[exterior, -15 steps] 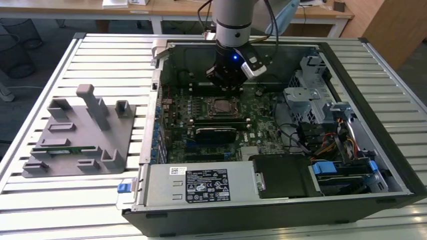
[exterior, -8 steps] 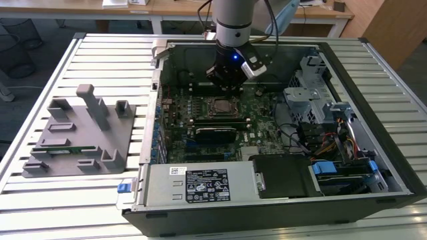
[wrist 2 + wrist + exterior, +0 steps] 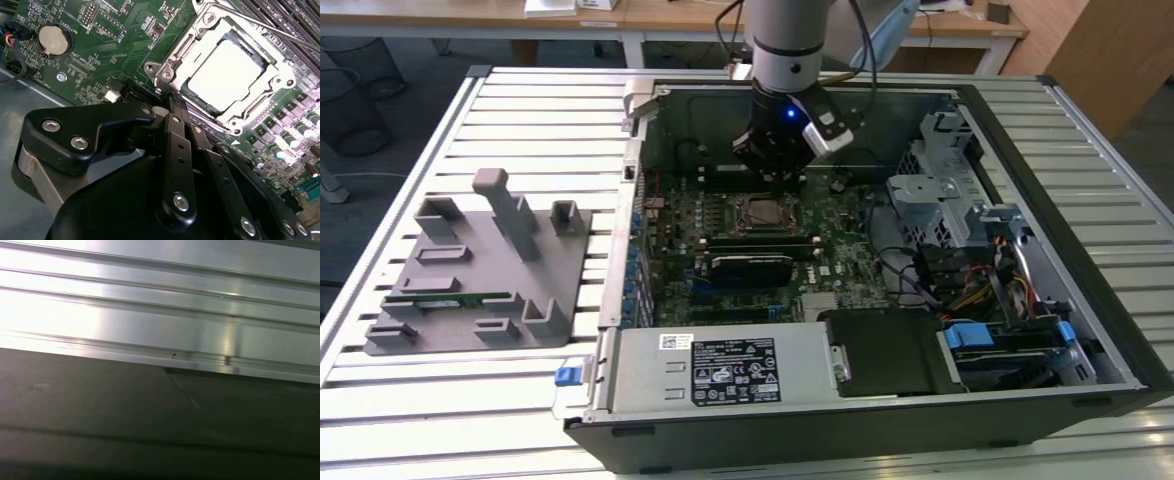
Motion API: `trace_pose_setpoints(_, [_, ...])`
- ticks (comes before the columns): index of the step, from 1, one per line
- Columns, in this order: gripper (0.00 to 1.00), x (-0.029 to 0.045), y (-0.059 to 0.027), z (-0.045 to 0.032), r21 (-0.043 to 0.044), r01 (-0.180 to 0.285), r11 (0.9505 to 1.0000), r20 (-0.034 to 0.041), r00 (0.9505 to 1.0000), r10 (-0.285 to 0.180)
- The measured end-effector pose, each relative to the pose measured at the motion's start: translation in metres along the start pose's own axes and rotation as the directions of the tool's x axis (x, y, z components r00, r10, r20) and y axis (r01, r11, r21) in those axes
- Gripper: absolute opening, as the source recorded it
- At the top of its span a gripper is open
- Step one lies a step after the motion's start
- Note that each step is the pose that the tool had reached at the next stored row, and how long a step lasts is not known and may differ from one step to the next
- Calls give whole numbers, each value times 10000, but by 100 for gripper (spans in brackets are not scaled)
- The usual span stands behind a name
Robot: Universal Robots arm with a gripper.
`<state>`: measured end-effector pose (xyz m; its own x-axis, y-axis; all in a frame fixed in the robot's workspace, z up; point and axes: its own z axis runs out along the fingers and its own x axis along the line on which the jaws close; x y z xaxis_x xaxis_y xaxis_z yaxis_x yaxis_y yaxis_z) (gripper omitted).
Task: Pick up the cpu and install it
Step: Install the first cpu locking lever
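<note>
The cpu (image 3: 231, 75) is seen seated in the socket (image 3: 200, 37), just ahead of the claw (image 3: 167, 107). The claw is clenched on nothing and held just above the board (image 3: 125, 30). Installation is judged nearly done; the frame's latching is probably called for next.

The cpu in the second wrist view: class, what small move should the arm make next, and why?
Probably a short lift straight up, away from the motherboard. The cpu already lies flat inside the socket's metal frame. The pincer sits just beside that frame, apart from the chip, so rising seems safer than sliding sideways.
</note>
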<state>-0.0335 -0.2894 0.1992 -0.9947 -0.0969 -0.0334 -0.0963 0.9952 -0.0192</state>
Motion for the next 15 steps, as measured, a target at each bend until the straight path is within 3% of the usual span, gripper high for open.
trace_pose_setpoints(8, [11, -8, -1, 26, 287, 11, 9996, -54, 10000, -10])
trace_pose_setpoints(12, [11, -14, -1, 33, 307, 12, 9995, -74, 10000, -10])
trace_pose_setpoints(15, [11, -15, -1, 34, 245, 12, 9997, -70, 10000, -10])
